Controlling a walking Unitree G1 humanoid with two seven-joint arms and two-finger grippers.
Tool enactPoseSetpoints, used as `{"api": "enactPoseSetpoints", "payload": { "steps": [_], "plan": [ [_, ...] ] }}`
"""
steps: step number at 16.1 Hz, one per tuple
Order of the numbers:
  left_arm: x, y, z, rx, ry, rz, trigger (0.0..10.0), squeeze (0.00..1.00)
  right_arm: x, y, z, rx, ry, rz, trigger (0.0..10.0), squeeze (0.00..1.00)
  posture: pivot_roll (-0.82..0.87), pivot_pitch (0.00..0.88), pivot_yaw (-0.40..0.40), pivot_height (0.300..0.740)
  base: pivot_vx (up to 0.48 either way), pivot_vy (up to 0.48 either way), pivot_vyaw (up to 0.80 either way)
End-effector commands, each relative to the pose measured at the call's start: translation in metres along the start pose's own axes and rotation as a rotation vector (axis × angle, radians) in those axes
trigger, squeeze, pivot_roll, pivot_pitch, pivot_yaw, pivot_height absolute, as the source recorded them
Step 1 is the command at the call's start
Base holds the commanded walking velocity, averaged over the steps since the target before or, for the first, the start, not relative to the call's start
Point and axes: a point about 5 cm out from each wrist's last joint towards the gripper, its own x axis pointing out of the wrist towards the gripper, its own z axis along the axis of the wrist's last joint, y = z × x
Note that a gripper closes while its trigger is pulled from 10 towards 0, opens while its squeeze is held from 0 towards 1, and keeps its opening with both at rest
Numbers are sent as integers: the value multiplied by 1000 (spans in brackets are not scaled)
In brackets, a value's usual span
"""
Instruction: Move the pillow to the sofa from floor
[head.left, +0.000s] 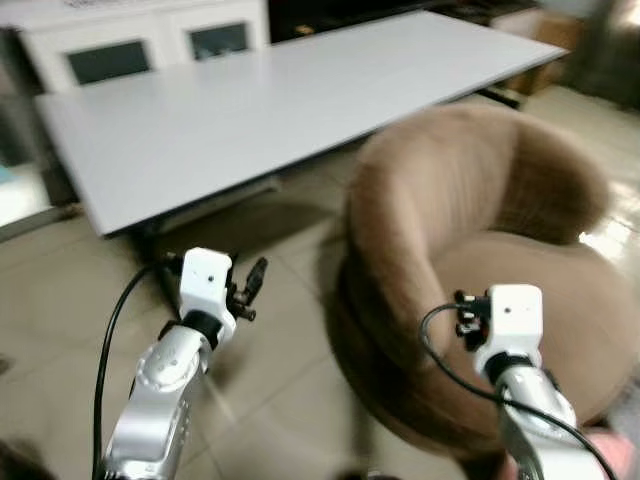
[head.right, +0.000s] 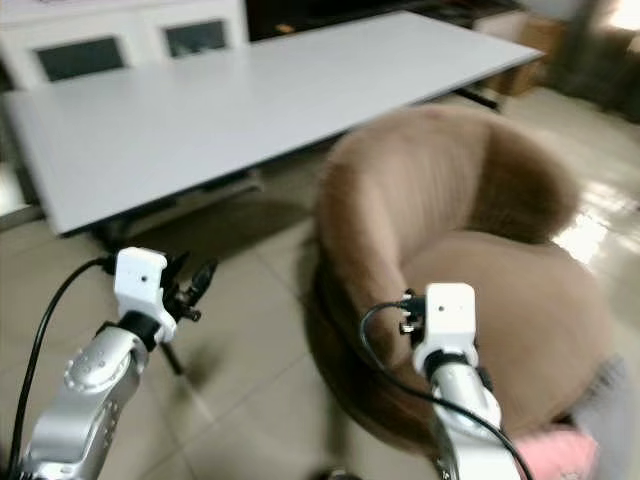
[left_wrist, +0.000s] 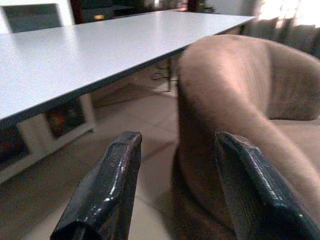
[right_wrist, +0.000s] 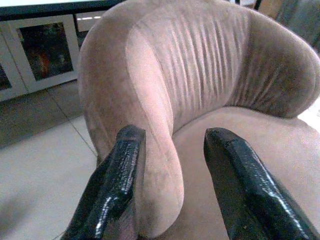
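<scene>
the pillow (head.right: 560, 452) looks like the soft pink thing low down by the robot's right arm, at the bottom edge of the right eye view. it is blurry and partly cut off, so i cannot tell if it lies on the floor or is touching the arm. it is just beside the brown sofa (head.left: 480, 290), down near its front.

the sofa is a round, fuzzy brown chair with a curved back. its seat has nothing on it. it stands on the pale tiled floor (head.left: 60, 340), close to a long white table (head.left: 250, 110). a white cabinet (head.left: 110, 50) with dark glass doors stands behind the table.

the right gripper (right_wrist: 172, 185) is held up in front of the sofa's arm. its two black fingers are apart and nothing is between them. the left gripper (left_wrist: 175, 195) is held up over the floor between the table and the sofa. its fingers are apart too, and they hold nothing.

i think the robot is at the start of the job. it is near the sofa but has not picked up the pillow yet. next it likely needs to look down, bend low, reach for the pink pillow and close its fingers on it. then it can lift it onto the seat.
</scene>
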Motion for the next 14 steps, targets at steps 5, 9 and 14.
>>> {"api": "enactPoseSetpoints", "payload": {
  "steps": [5, 9, 14],
  "plan": [
    [-1, 0, 9, -31, -26, -46, 10000, 1000, 1, -6, 6, -12, -11, -15, 10000, 1000, 5, 0, 27, 740, 0, 0, -800],
    [-1, 1, 13, -52, -56, -41, 10000, 1000, 3, -4, 8, -13, -16, 1, 10000, 1000, 12, 0, 15, 740, 0, 0, -800],
    [-6, 2, 11, -91, -52, -45, 10000, 1000, 4, -1, 10, -10, -24, 14, 10000, 1000, 10, 0, 14, 740, 0, 0, -800]
  ]
}}
